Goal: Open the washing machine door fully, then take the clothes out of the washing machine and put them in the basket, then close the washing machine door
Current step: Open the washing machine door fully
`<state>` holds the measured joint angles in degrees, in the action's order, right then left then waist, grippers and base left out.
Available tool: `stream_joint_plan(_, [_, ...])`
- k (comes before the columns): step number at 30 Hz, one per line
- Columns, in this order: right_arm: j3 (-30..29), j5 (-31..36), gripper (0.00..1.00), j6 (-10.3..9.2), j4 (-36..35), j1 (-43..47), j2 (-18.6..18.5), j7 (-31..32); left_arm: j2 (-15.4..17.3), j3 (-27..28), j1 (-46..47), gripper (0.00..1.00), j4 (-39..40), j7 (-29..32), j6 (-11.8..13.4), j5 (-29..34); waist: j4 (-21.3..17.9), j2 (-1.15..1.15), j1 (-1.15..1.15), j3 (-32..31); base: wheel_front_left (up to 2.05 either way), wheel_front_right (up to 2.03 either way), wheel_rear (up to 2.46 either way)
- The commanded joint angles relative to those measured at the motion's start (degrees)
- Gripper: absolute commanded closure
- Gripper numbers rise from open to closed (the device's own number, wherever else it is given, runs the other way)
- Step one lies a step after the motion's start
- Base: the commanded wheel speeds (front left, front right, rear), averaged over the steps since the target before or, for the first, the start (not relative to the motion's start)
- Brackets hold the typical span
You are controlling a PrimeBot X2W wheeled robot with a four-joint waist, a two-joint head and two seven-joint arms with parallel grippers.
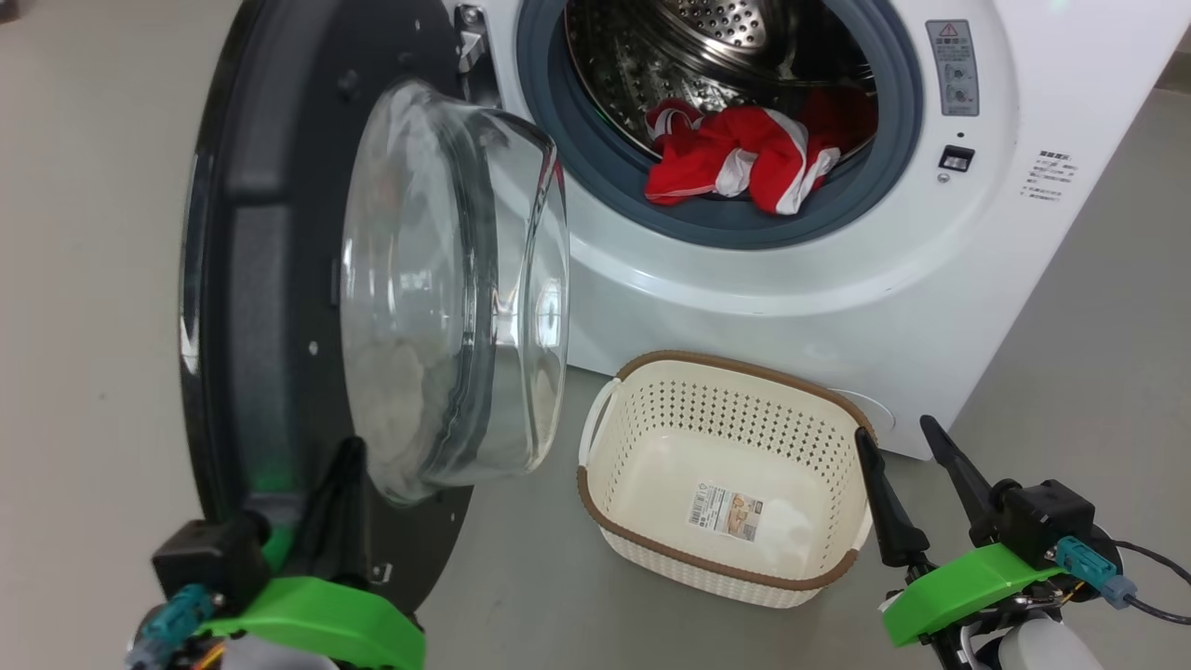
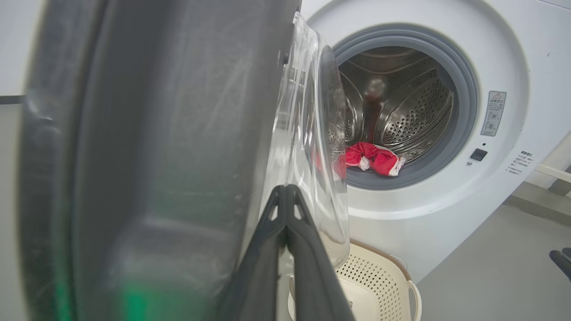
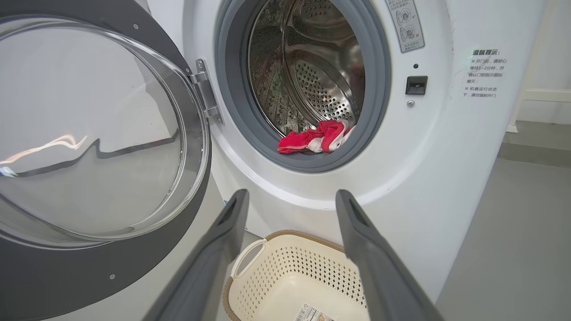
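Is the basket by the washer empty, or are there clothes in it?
Empty. The basket shows a bare bottom with a label; the clothes lie in the washing machine.

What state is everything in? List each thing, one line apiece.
washing machine door: open, swung out on its hinge.
washing machine: drum exposed, not yet emptied.
clothes: bunched at the drum's front lip, on the grey ring.
basket: upright on the floor before the machine, empty but for a label.
left gripper: shut, holding nothing, close by the door's lower inner face.
right gripper: open, empty, beside the basket.
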<state>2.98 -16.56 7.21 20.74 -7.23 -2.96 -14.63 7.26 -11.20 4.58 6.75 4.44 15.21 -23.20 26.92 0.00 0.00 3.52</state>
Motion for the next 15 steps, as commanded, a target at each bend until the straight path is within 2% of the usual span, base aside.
stream_joint_plan(1, [1.8,0.6,0.0,0.28,-1.1,-1.5,0.1,-0.4,2.0,3.7,0.3,1.0,1.5,-0.7,1.1,-0.1,0.4,0.0,0.0,0.2,0.0,0.0,0.0])
stream_joint_plan(15, [1.6,1.5,0.0,0.28,-1.5,-1.6,0.1,-0.4,5.3,9.6,0.1,1.0,-1.8,-3.5,3.7,0.3,0.1,0.0,0.0,0.9,0.0,0.0,0.0])
